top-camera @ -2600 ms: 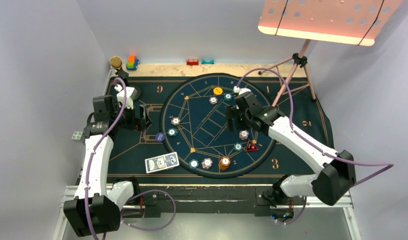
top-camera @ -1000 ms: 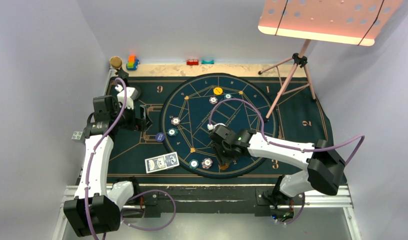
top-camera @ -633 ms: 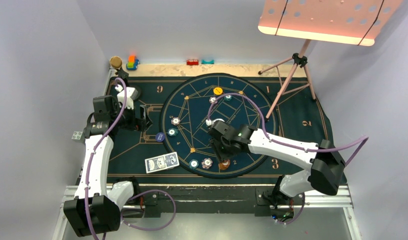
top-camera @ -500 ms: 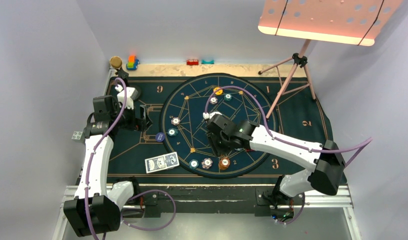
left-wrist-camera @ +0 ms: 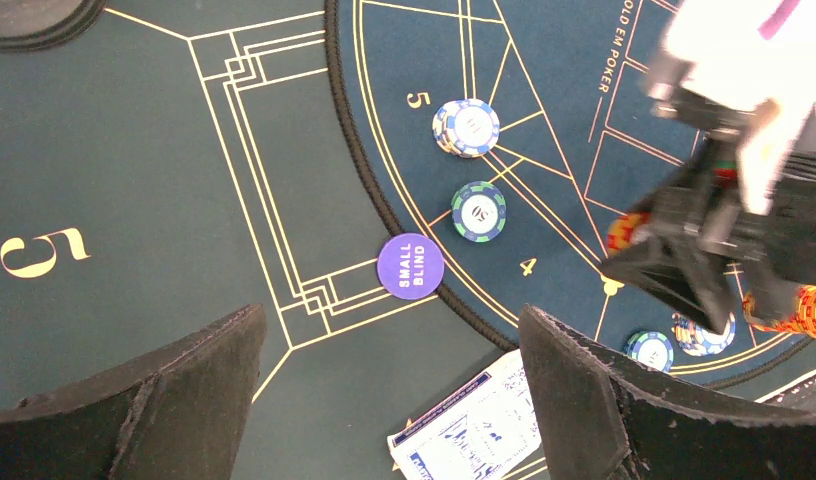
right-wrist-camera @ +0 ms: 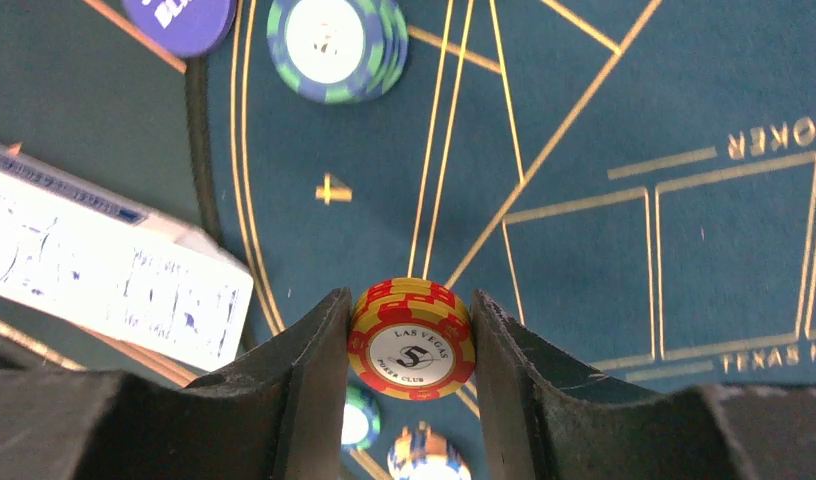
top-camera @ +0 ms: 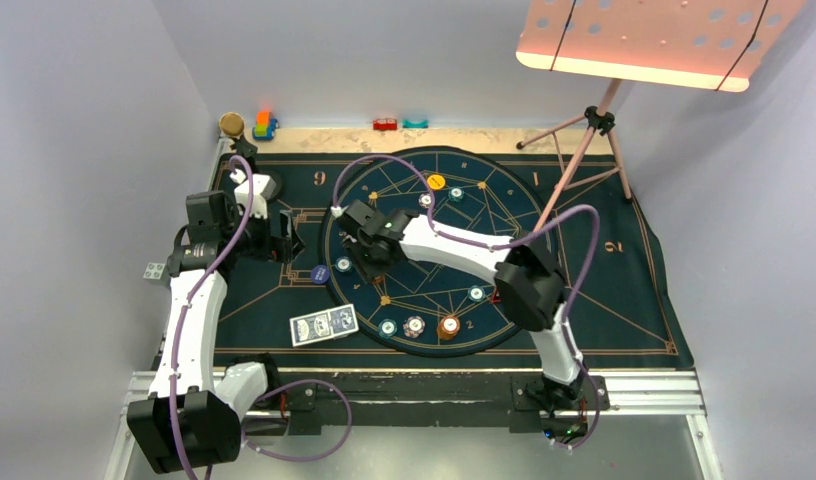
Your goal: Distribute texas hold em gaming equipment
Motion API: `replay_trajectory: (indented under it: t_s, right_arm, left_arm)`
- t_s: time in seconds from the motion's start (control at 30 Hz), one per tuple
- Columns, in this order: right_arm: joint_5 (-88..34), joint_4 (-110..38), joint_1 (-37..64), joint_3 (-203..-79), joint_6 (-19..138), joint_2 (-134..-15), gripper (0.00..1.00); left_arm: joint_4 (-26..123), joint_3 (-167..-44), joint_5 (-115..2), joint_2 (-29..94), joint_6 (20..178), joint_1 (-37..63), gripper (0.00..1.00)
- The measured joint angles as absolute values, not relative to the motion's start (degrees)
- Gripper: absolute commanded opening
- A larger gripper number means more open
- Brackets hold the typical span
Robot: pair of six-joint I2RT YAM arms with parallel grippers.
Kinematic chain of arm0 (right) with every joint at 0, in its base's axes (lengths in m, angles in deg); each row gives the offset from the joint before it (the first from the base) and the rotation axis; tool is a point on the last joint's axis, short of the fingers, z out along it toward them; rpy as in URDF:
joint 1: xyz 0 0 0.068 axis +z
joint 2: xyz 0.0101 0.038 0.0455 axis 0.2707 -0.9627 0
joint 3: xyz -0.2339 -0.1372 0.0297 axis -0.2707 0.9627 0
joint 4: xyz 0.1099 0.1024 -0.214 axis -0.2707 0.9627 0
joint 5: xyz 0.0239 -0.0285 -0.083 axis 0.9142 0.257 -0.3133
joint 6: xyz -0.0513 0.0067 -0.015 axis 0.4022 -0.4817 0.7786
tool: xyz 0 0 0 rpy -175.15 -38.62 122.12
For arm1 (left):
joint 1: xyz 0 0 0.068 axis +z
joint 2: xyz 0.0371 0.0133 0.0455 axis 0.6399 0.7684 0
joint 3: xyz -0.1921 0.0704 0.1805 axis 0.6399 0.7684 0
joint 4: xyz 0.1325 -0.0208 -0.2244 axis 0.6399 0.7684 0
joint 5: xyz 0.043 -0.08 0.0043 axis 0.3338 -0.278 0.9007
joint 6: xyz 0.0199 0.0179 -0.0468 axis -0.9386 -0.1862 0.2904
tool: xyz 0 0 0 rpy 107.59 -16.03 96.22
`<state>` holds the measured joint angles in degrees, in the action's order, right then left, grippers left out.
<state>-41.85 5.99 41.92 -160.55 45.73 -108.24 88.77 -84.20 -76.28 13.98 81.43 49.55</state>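
Fingers of the right hand (right-wrist-camera: 412,352) are partly closed and press from both sides on a red-and-yellow chip stack (right-wrist-camera: 412,335). Its top face reads "Las Vegas Poker Club" with a 5. In the top view this hand is over the round playing field of the poker mat (top-camera: 604,250), at about 9 o'clock of the circle. I cannot tell surely if the stack touches the mat or hangs a little above it.

Just beside the hand, toward 9 o'clock, lies a green-and-blue chip stack (top-camera: 344,265). At about 12 o'clock from that one is a blue-and-white chip stack (left-wrist-camera: 466,127). The purple "Small Blind" button (left-wrist-camera: 410,266) lies just outside the ring, near the green-and-blue stack. Playing cards (top-camera: 324,324) with blue pattern lie side by side outside the circle at about 7 o'clock. An orange chip stack (top-camera: 448,325) stands at 6 o'clock inside the ring, and a yellow chip (top-camera: 436,182) lies at 12 o'clock.

The left hand (left-wrist-camera: 389,335) is fully open and holds nothing. It hangs over the left part of the mat, at 9 o'clock from the circle. In its wrist view the button and a corner of the cards show between its fingers.
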Motion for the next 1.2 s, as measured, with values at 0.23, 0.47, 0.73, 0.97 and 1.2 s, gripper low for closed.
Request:
replay_trajectory:
  t_s: [0.23, 0.47, 0.73, 0.97, 1.2]
  right_arm:
    - [-38.3, 4.1, 40.7, -166.0, 48.0, -117.0, 0.23]
    - [-35.8, 2.0, 40.6, -166.0, 48.3, -117.6, 0.32]
    - [-33.8, -0.1, 40.6, -168.1, 47.8, -119.6, 0.36]
    - [-33.7, -0.4, 40.7, -168.6, 47.5, -122.0, 0.63]
    - [-33.7, -0.6, 41.3, -169.3, 46.9, -122.0, 0.91]
  left_arm:
    - [88.7, -84.2, -76.3, 13.9, 81.4, 49.5, 1.0]
    - [88.7, -84.2, -76.3, 13.9, 81.4, 49.5, 1.0]
    - [88.7, -84.1, -76.3, 13.8, 81.4, 49.5, 1.0]
    - [88.7, -84.1, -76.3, 13.7, 81.4, 49.5, 1.0]
    - [88.7, -84.1, -76.3, 13.2, 81.5, 49.5, 1.0]
